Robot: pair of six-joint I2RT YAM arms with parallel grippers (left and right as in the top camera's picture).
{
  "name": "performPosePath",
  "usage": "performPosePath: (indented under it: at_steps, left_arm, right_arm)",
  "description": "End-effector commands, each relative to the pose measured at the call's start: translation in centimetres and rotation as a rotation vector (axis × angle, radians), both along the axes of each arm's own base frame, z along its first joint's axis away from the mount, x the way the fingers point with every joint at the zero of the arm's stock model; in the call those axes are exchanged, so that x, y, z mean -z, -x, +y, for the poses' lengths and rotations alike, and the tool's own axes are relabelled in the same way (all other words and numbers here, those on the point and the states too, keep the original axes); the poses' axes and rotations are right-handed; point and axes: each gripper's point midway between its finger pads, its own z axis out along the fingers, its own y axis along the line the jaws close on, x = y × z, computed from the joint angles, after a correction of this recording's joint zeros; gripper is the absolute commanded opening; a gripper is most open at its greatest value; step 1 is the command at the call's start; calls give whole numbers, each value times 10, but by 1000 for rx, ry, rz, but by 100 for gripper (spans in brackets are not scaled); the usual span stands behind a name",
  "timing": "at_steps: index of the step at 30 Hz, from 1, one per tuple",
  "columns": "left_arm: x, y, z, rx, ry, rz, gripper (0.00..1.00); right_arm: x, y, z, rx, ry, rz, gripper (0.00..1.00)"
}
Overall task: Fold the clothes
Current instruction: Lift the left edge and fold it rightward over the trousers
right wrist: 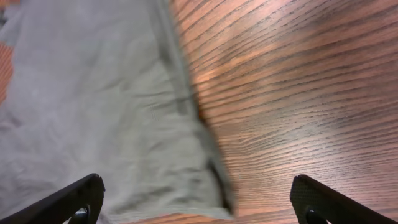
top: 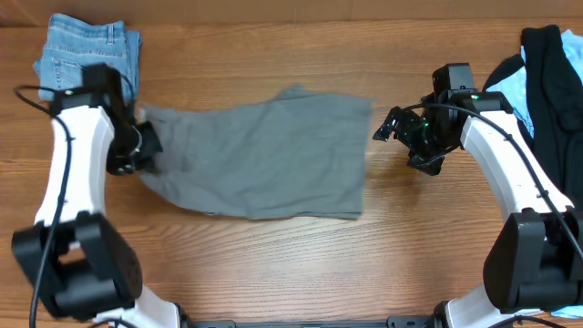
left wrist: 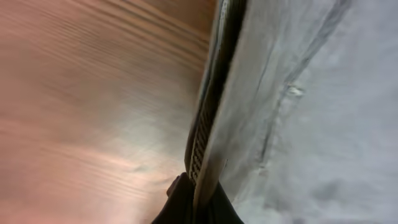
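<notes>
A: Where's the garment?
B: The gray cloth is soft, wrinkled and roughly rectangular. Its left end is held up off the wood-grain table; the rest lies mid-table.
A: Left side?
B: The left gripper is at the cloth's left edge, its ribbed pad pinched closed on the hem.
A: Right?
B: The right gripper is just right of the cloth, spread wide, holding nothing.
A: Anything else?
B: Folded denim jeans far left, and a black and light-blue pile far right.
</notes>
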Motion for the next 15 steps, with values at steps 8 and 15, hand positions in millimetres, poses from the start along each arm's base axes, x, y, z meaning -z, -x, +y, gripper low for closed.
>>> performPosePath:
  at_steps: [8, 15]
  left_arm:
    - [-128, 22, 23, -144, -193, -301, 4]
    - [-141, 22, -13, -19, -132, -321, 4]
  right_arm:
    - [-5, -5, 2, -2, -7, -21, 100]
    - [-5, -5, 2, -2, -7, -21, 100]
